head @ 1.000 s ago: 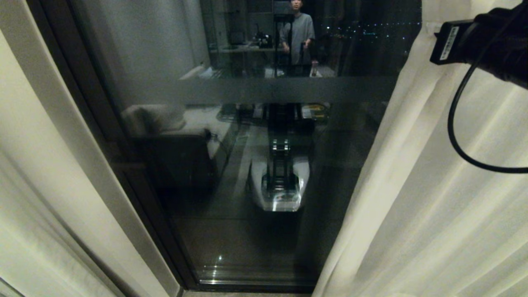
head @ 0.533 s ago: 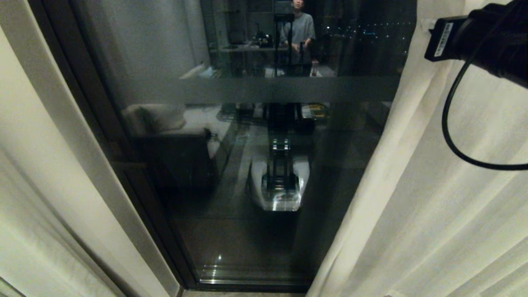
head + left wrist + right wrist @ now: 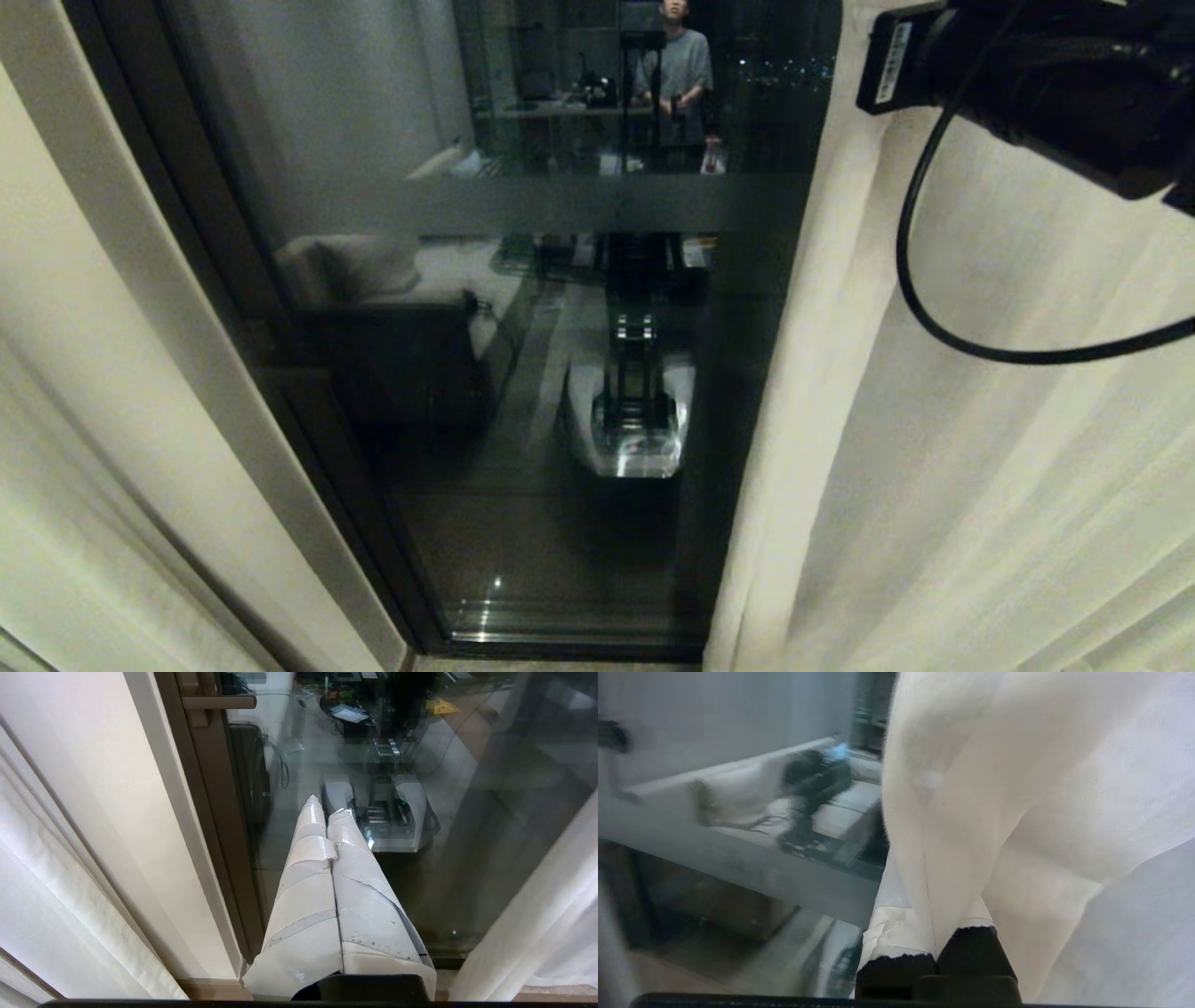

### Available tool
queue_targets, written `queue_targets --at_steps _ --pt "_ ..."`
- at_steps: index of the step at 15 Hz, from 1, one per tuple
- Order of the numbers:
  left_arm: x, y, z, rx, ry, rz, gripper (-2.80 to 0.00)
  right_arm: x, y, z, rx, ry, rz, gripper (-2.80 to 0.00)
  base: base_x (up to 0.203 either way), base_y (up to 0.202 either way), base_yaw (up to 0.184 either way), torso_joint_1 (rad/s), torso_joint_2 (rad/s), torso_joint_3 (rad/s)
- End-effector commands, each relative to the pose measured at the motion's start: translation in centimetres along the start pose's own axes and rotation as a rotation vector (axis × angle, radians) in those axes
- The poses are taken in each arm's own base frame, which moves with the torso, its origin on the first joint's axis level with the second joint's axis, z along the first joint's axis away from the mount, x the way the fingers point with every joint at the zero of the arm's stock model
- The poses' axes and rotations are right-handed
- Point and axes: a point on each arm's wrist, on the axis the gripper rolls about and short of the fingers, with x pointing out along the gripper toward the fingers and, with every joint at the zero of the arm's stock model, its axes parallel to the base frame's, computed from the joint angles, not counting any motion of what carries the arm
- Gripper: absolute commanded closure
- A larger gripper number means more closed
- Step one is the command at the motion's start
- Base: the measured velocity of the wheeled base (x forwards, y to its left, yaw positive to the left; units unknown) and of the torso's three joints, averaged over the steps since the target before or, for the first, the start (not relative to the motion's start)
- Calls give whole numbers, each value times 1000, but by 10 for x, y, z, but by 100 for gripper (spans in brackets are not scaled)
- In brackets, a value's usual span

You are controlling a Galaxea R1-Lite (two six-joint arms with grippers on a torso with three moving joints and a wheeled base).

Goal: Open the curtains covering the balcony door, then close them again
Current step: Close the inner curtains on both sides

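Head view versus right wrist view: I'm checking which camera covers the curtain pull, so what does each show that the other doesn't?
Only the head view shows the left curtain panel, the door's dark frame, the robot's own reflection and a person reflected in the glass. Only the right wrist view shows the right gripper's jaws shut on the curtain's edge fold. Both share the right curtain panel and the balcony door glass with its frosted band.

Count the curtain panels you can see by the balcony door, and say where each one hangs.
2. The left curtain panel hangs at the left edge, beside the door frame. The right curtain panel covers the right side of the balcony door.
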Motion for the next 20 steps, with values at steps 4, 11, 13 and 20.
queue_targets --at_steps 4,11,13,20 --pt "0 0 0 0 -1 1 0 11 52 -8 23 5 123 0 0 0 0 0 0 0" --pt "0 0 0 -1 -1 1 0 11 78 -8 29 -3 172 0 0 0 0 0 0 0" --pt "0 0 0 0 -1 1 0 8 73 -2 32 -14 162 0 0 0 0 0 0 0" --pt "0 0 0 -2 -1 1 0 -11 -19 -1 -35 27 -68 0 0 0 0 0 0 0"
